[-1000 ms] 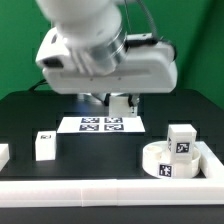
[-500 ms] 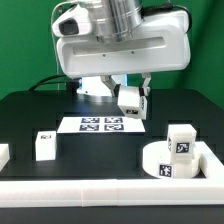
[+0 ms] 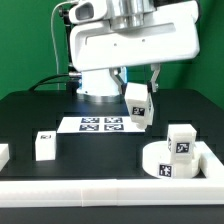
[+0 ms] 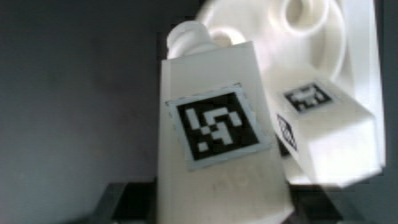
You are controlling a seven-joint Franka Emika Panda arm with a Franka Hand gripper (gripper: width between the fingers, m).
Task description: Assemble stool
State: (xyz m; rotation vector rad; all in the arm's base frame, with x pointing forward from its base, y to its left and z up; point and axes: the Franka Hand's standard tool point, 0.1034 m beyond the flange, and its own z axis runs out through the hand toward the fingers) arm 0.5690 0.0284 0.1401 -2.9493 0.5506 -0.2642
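My gripper (image 3: 138, 98) is shut on a white leg block (image 3: 138, 104) with a square tag and holds it tilted in the air, above the marker board's right end. In the wrist view the held leg block (image 4: 217, 120) fills the middle between my gripper's (image 4: 217, 202) dark fingers. The round white seat (image 3: 160, 164) lies at the exterior view's right, with a second leg block (image 3: 182, 140) standing on it; both show in the wrist view, the seat (image 4: 329, 40) and the block (image 4: 324, 108). A third leg block (image 3: 44, 146) stands at the left.
A long white border rail (image 3: 100, 190) runs along the table's front edge and turns up at the right. Another white piece (image 3: 3, 155) sits at the left edge. The arm's white base stands behind the marker board.
The arm has risen and swung toward the exterior view's right, carrying the leg block up and tilting it.
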